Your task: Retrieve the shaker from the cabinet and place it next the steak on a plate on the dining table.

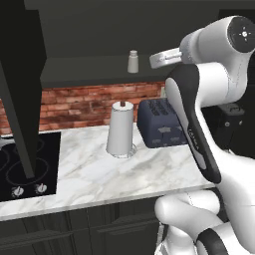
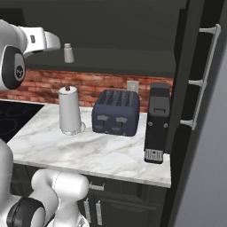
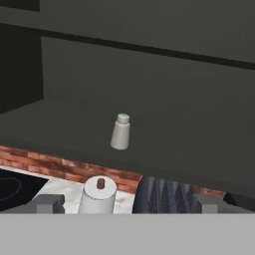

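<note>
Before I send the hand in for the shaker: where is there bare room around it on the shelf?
The cabinet shelf is bare on both sides of the shaker and behind it. The open tool has a free path. Below, the counter is crowded along the wall: paper-towel roll, toaster.

A paper-towel roll [image 3: 98,194] and dark blue toaster [image 3: 162,195] stand on the marbled counter [image 1: 149,169], below the jaws.
</note>
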